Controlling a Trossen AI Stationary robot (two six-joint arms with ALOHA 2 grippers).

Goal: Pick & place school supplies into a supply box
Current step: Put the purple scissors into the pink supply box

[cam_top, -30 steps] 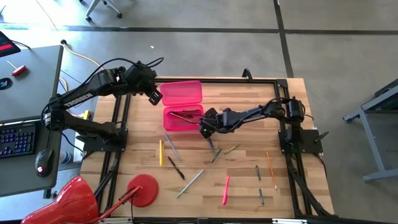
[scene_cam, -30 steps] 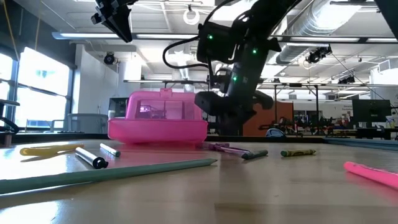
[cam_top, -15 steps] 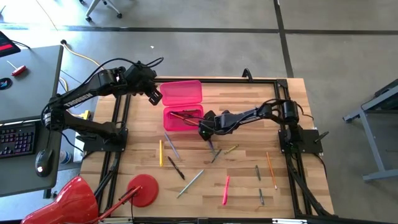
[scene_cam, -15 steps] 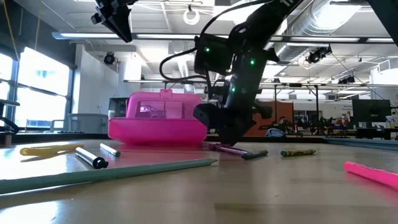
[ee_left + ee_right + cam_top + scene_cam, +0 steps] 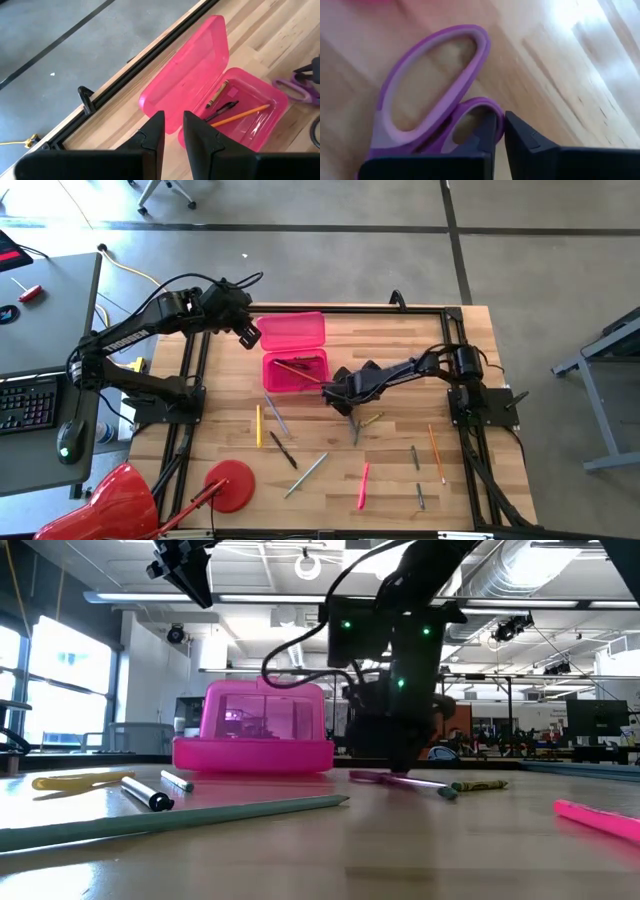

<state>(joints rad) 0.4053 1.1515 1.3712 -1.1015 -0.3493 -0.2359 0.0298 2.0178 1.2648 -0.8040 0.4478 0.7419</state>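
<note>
Right gripper pinched on the scissors handle beside the open supply box.

The right gripper (image 5: pixel 500 131) has its fingers drawn nearly together on the smaller handle loop of the purple scissors (image 5: pixel 427 90), which lie flat on the wooden table (image 5: pixel 400 470) just beside the supply box (image 5: pixel 295 370). The left gripper (image 5: pixel 173 132) hangs above the raised lid of the box, fingers slightly parted and holding nothing. The pink box stands open and contains an orange pencil (image 5: pixel 240 115), a dark pen (image 5: pixel 223 107) and a crayon (image 5: pixel 218 94). More pencils and pens lie scattered over the table, among them a pink one (image 5: pixel 363 485), an orange one (image 5: pixel 436 452) and a yellow one (image 5: pixel 258 425). A red disc (image 5: pixel 228 483) sits near the table's front edge.
</note>
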